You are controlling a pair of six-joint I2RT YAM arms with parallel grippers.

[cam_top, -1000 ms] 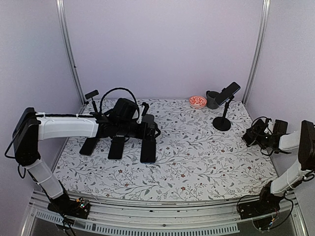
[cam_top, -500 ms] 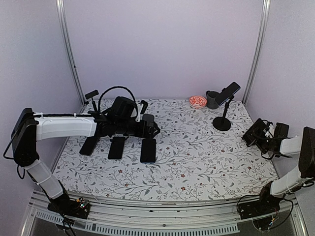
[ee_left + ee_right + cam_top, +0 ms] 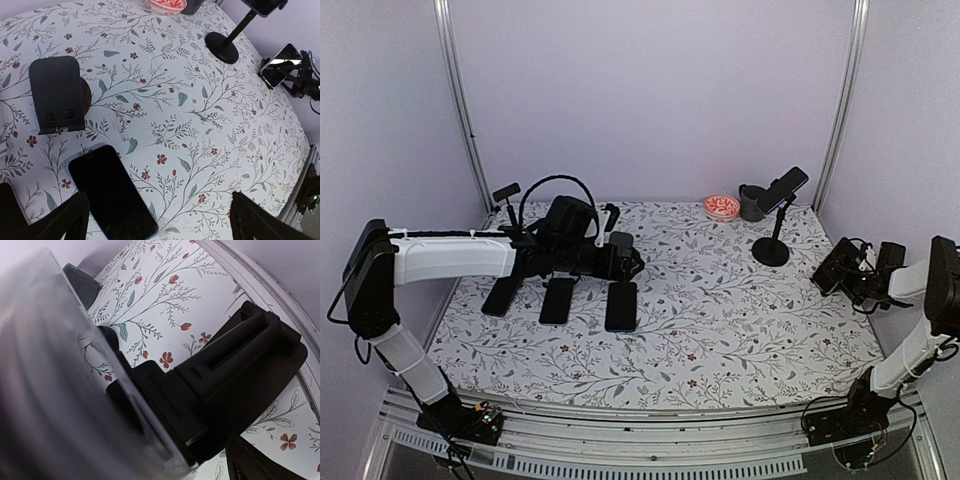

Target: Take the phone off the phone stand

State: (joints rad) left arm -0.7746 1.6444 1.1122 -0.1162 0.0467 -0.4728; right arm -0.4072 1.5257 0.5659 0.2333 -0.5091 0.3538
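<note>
A phone (image 3: 55, 390) fills the left of the right wrist view, blurred and very close, against a black folding phone stand (image 3: 225, 375). My right gripper (image 3: 842, 272) is at the table's right edge, open at this phone (image 3: 828, 262); only one finger (image 3: 250, 462) shows. The phone also shows in the left wrist view (image 3: 281, 64). My left gripper (image 3: 160, 200) is open and empty, hovering above a dark phone (image 3: 112, 192) lying flat on the cloth. An empty black stand (image 3: 56, 92) sits just beyond it.
Three phones (image 3: 557, 299) lie flat in a row under the left arm. A pole stand (image 3: 772, 245) with a phone (image 3: 782, 188) clamped on top stands at the back right, next to a dark cup (image 3: 751, 202) and a red bowl (image 3: 722, 206). Another small stand (image 3: 506, 192) is at the back left.
My left gripper has barely moved. My right gripper has shifted slightly.
</note>
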